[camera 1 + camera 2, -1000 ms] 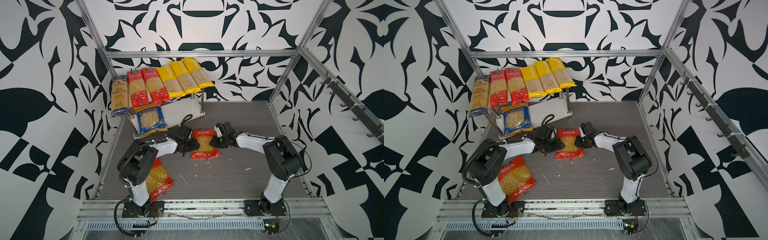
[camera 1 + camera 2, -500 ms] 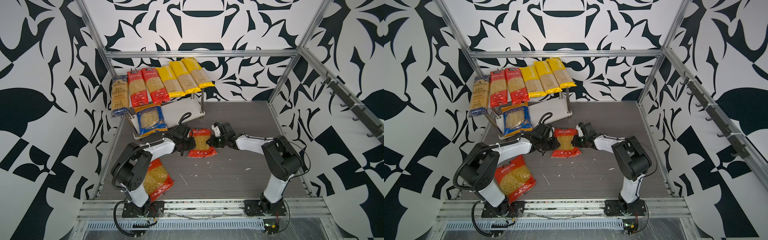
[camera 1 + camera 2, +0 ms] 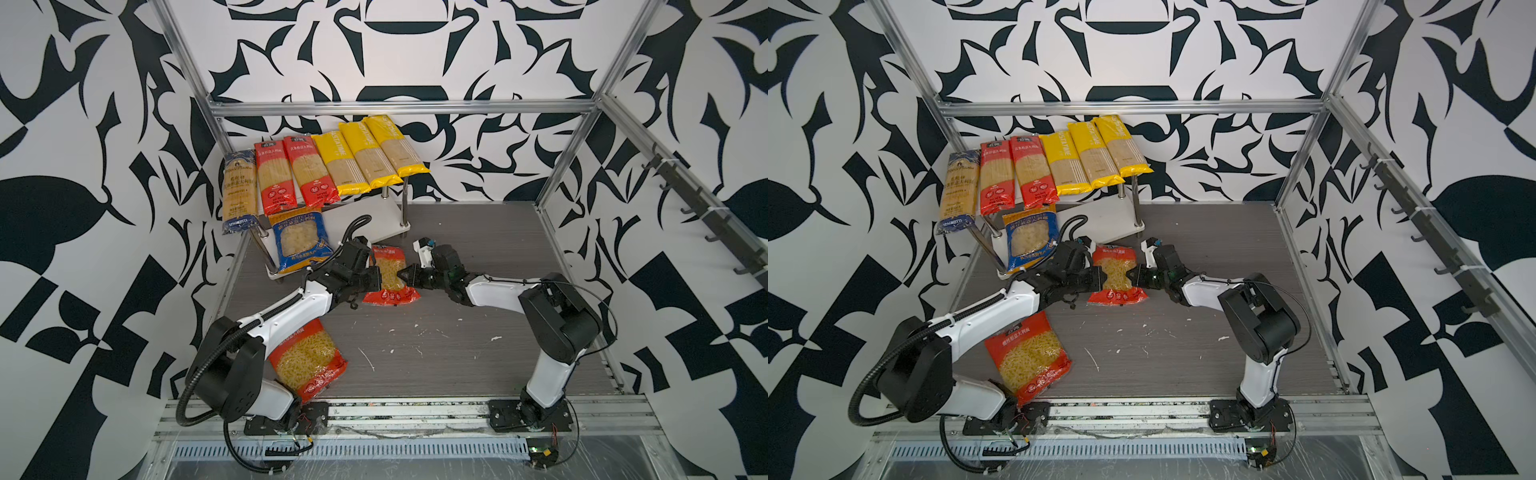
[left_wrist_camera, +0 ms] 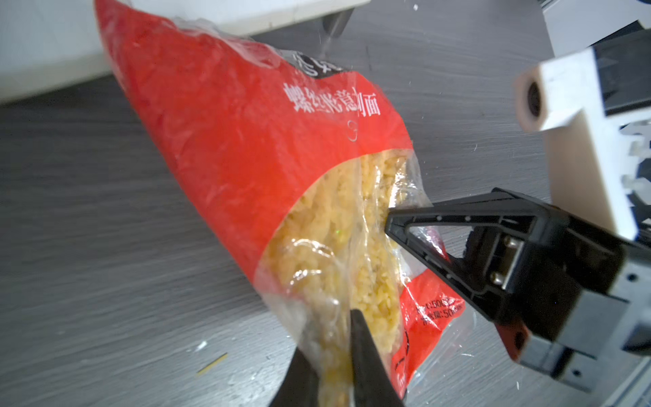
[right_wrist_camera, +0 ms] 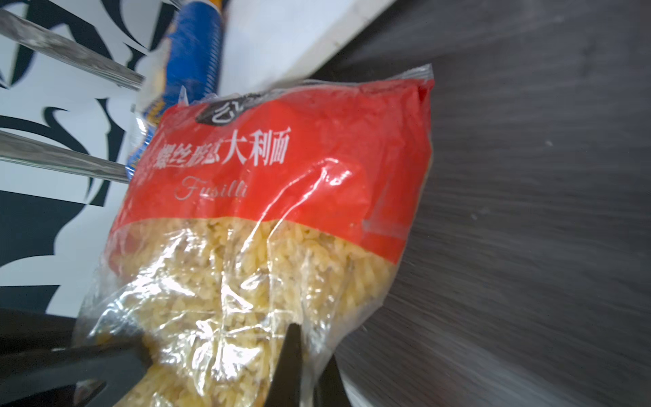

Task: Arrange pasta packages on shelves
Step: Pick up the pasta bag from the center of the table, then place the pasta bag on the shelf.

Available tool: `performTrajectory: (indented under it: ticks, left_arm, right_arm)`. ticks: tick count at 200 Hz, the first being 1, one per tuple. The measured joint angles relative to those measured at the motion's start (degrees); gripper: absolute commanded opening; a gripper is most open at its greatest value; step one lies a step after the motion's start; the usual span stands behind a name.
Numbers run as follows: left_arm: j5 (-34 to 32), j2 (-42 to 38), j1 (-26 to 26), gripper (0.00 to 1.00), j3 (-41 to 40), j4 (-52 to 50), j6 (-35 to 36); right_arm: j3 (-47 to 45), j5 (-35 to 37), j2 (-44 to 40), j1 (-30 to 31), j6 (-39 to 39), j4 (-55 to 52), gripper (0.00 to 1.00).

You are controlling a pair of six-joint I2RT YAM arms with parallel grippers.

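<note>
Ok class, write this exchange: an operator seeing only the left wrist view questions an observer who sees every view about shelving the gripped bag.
Operator: Is there room for this red fusilli bag on the lower shelf?
Observer: Looks so; only a blue bag sits at its left end.
Operator: Anything else unshelved?
Observer: Another red bag lies on the table by the left arm's base.

Both arms reach forward, low; left gripper [image 3: 378,277], right gripper [image 3: 401,274] pinched closed.
</note>
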Motion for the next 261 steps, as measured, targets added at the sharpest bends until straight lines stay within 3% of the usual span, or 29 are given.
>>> performTrajectory:
  ticks: [36,93,193,261]
  left_arm:
    - [-2.45,-2.1,2.47,0.07,0.0,-0.22,3.3]
    - [-5.57,-1.66,10.23,0.07,0.04,2.12,6.84]
    - [-6.93,11.96,15.8,0.07,8.76,9.07,6.93]
    - [-6.34,18.56,19.06,0.18,15.98,8.39,7.93]
  right_arm:
    - [4.0,1.44,2.34,1.01,1.29,3.32,0.0]
    - [18.91,7.17,13.62,4.7,-1.42,5.86,0.0]
    - [50.01,15.3,34.05,5.46,-13.0,-4.83,0.0]
    - [64.74,18.05,42.21,5.18,-14.36,-10.93,0.0]
